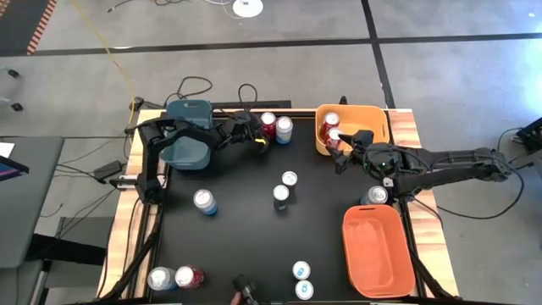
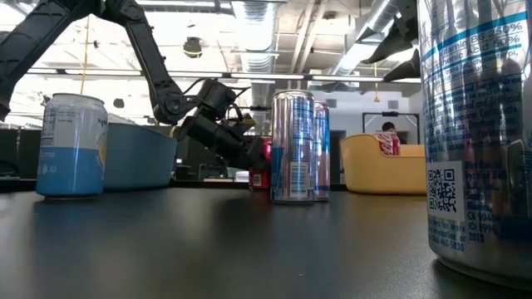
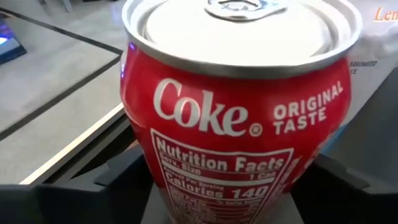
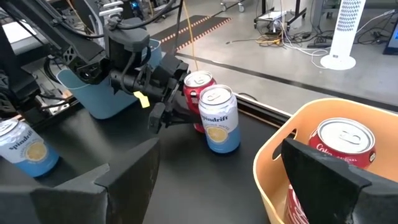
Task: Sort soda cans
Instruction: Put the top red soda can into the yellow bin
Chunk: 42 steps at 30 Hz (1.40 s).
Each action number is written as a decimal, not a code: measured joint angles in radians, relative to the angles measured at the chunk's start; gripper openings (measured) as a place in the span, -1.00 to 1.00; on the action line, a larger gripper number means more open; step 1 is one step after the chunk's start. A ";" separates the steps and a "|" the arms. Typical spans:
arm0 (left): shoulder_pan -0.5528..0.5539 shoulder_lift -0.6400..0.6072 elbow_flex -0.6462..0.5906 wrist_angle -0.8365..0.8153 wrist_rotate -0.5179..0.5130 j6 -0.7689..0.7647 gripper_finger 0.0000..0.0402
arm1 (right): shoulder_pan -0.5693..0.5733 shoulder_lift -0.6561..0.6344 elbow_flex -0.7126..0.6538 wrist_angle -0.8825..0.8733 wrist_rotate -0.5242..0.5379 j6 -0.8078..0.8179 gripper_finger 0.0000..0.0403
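My left gripper (image 1: 258, 137) reaches along the far edge from the blue bin (image 1: 188, 144) and is shut on a red soda can (image 1: 268, 125), which stands beside a light blue can (image 1: 284, 129). In the left wrist view the red can (image 3: 236, 112) fills the picture between the fingers. My right gripper (image 1: 339, 154) is open at the near side of the yellow bin (image 1: 373, 119). Nothing lies between its fingers (image 4: 124, 180) in the right wrist view. A red can (image 4: 345, 140) stands inside that yellow bin (image 4: 280, 149). My left gripper holds the red can by its lower body (image 3: 155, 180), pinched between the two fingers, one on each side. The fingers come nearly level from the table's left, slanting slightly down. The can is upright; its base looks to be on the table at the far edge.
Two cans (image 1: 289, 179) (image 1: 280, 196) stand mid-table, and a blue one (image 1: 204, 202) stands left of them. One can (image 1: 373, 196) stands by the orange bin (image 1: 377, 250). A silver (image 1: 161, 278) and a red can (image 1: 188, 276) sit near-left, two more (image 1: 301, 270) at the near edge.
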State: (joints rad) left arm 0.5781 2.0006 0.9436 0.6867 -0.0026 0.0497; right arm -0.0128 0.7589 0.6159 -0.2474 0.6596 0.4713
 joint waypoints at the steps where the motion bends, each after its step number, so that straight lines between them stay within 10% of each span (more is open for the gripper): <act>1: 0.000 0.000 0.000 0.000 0.000 -0.003 0.48 | 0.000 0.000 0.000 0.000 -0.001 0.000 0.75; 16: -0.163 -0.228 -0.001 -0.269 -0.089 0.161 0.48 | 0.063 0.126 0.000 0.053 -0.063 0.006 0.75; 29: -0.424 -0.426 -0.001 -0.436 -0.098 0.174 0.48 | 0.144 0.432 0.000 0.599 -0.193 -0.279 0.75; 42: -0.451 -0.430 -0.001 -0.436 -0.098 0.118 0.48 | 0.107 0.609 0.003 0.935 -0.255 -0.420 0.85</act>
State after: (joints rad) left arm 0.1272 1.5711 0.9424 0.2509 -0.1003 0.1677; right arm 0.0939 1.3679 0.6186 0.6879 0.4043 0.0512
